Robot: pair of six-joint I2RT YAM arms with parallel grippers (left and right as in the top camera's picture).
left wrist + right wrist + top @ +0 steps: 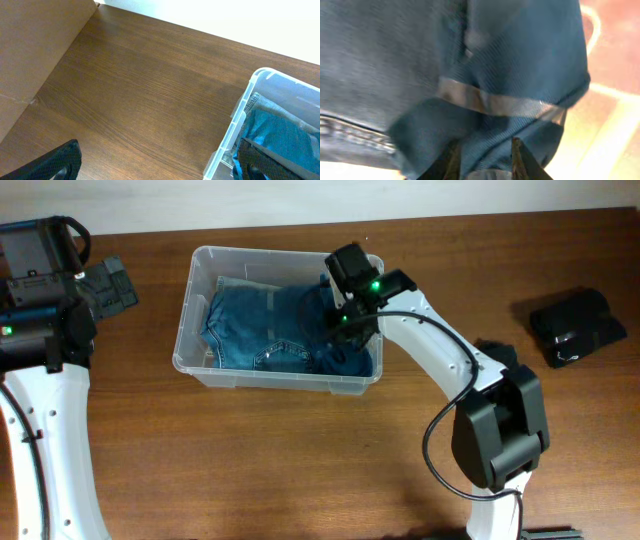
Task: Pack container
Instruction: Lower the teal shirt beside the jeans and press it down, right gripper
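Overhead view: clear tub on the brown worktop, toward the back, a little left of the middle.
Right fingers: down inside the tub at its right end, close together, opening just above a fold of blue jeans, with nothing pinched between them, as seen from the right wrist view.
Left fingers: spread wide, holding nothing, over bare worktop near the tub's left side, not touching it.
Could go wrong, first: lifting before opening wide, and so pulling the jeans back up and over the rim.
Could go wrong, second: cloth catching on a fingertip while opening, and so dragging the fold out.
Could go wrong, third: pushing sideways on the right wall, and so sliding or tipping the light tub, held by nothing.
Safer way, as a guess: open wide first, then go straight up.
Inside the tub: only the jeans, folded up, covering most of the floor, flatter at the left, bunched at the right end.
Black thing: far right on the worktop, well apart from the tub, too dark to name.
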